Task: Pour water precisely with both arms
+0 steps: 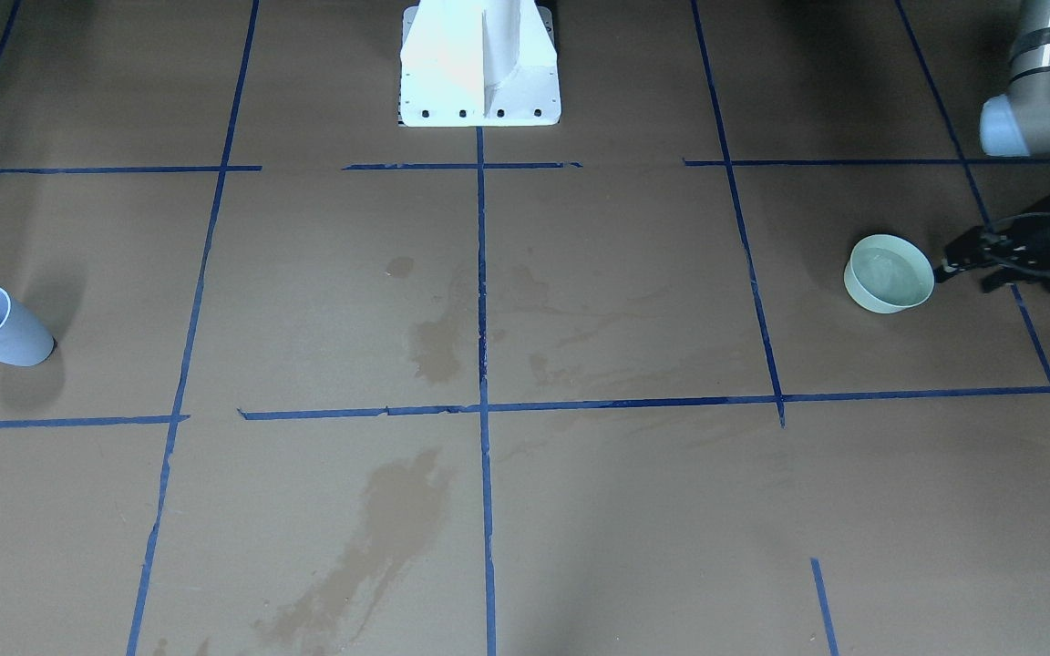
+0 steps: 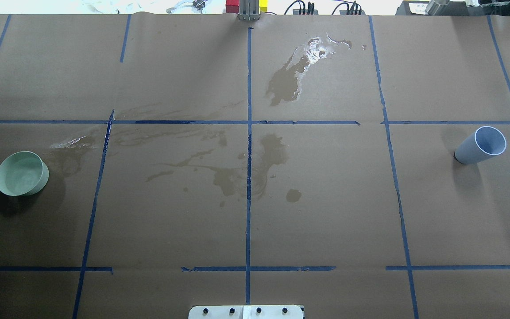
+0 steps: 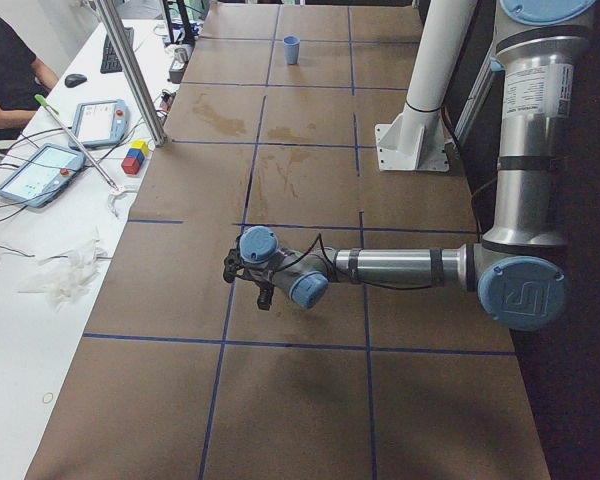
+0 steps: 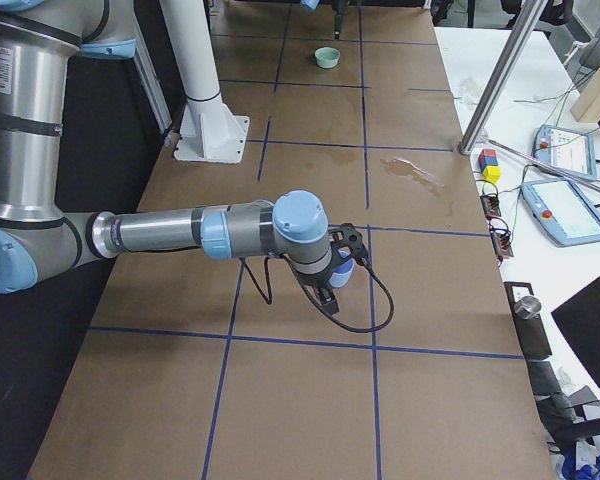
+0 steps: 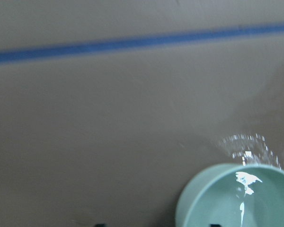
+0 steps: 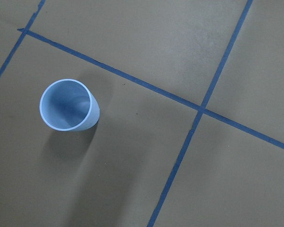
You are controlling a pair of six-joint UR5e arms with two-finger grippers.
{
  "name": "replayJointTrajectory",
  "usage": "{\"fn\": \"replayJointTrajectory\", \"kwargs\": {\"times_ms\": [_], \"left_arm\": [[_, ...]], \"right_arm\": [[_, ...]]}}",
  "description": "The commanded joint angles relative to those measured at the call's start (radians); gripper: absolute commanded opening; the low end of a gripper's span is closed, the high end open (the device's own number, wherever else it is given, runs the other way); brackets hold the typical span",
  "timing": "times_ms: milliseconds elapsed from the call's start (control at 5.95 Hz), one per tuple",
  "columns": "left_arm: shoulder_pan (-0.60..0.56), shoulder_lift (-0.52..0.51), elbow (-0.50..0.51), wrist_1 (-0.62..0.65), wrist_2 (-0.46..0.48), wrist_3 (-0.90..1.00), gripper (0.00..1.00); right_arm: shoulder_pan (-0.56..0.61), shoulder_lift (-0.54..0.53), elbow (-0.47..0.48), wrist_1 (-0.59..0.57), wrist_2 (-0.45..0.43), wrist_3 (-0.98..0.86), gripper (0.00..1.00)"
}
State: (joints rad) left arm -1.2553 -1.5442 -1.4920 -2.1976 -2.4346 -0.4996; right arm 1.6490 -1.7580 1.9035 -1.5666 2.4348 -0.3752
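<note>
**Left gripper open beside the water bowl; right gripper over the blue cup, also open**

The left gripper [image 1: 967, 260] sits low over the tabletop with its fingers spread. In the left wrist view its two fingertips [image 5: 100, 224] show wide apart at the bottom edge, and nothing is held between them. It is just beside the pale green bowl [image 1: 890, 275]; whether it touches the rim cannot be told. The bowl stands upright near the tabletop's left edge, about midway between the robot's edge and the far edge.

The water [image 5: 244, 187] lies inside this bowl, clear and glinting. More wet shine shows on the brown paper [image 2: 326, 212] just past the bowl, and in a puddle [image 2: 312, 48] near the middle of the far edge. Dull dark stains [image 2: 237, 177] mark the paper around the centre.

The right gripper [image 4: 320, 287] shows only in the right side view, high above the blue cup [image 6: 68, 106]. Its jaws are wide apart. The cup stands upright near the tabletop's right edge.

The left arm [image 3: 400, 265] and the right arm [image 4: 170, 232] each reach out level from the robot's side. The white pedestal [image 1: 479, 68] stands at the middle of the robot's edge. Blue tape lines [image 2: 249, 199] divide the paper into squares.
</note>
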Motion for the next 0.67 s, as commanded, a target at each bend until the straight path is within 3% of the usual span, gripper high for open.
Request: {"fn": "replayJointTrajectory", "kwargs": {"times_ms": [0, 336, 504], "left_arm": [[-0.128, -0.002, -0.014, 0.013, 0.003, 0.103, 1.0], [-0.241, -0.005, -0.024, 0.178, 0.011, 0.342, 1.0], [-0.287, -0.004, -0.083, 0.299, 0.011, 0.393, 1.0]], "right_arm": [[-0.001, 0.0, -0.004, -0.004, -0.005, 0.01, 1.0], [-0.024, 0.011, -0.009, -0.077, -0.069, 0.01, 1.0], [-0.028, 0.012, -0.009, -0.102, -0.065, 0.013, 1.0]]}}
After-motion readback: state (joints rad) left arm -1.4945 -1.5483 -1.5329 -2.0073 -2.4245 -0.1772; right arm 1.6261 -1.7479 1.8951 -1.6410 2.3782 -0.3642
